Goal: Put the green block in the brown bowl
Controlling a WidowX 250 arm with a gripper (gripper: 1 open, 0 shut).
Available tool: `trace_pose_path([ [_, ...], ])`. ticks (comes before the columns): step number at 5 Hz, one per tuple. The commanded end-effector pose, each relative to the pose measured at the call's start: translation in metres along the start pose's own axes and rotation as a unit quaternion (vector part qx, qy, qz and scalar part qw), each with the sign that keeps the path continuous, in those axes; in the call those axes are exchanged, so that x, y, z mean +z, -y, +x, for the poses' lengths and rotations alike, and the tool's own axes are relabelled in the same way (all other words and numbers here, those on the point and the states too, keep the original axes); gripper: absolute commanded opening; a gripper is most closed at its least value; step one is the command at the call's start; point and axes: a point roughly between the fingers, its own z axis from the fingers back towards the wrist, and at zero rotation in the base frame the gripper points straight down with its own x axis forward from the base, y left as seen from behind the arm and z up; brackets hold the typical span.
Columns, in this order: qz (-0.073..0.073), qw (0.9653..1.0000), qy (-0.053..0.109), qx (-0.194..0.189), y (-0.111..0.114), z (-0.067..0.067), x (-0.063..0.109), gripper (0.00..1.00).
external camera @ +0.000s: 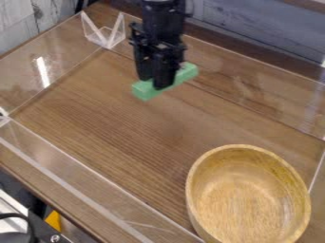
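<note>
The green block is a small bright green bar, held tilted a little above the wooden table near the upper middle. My black gripper comes down from the top edge and is shut on it, its fingers covering the block's middle. The brown bowl is a large shallow light wood bowl with nothing in it, at the bottom right, well away from the gripper.
Clear acrylic walls enclose the wooden table top on the left and front. A clear plastic stand sits at the back left. A grey wood-grain wall runs along the back.
</note>
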Motion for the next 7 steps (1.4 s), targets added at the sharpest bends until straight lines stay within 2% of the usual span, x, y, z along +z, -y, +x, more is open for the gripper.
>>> trace_pose_path([
  [1, 0.003, 0.9998, 0.014, -0.010, 0.042, -0.006, 0.004, 0.00],
  [2, 0.002, 0.9988, 0.007, -0.048, 0.095, -0.009, -0.004, 0.00],
  [3, 0.007, 0.9945, -0.001, -0.104, 0.148, -0.012, -0.019, 0.00],
  [4, 0.010, 0.9887, 0.006, -0.150, 0.173, -0.024, -0.018, 0.00],
  [5, 0.010, 0.9858, 0.010, -0.167, 0.168, -0.029, -0.022, 0.00],
  [7, 0.006, 0.9856, 0.016, -0.168, 0.161, -0.032, -0.017, 0.00],
])
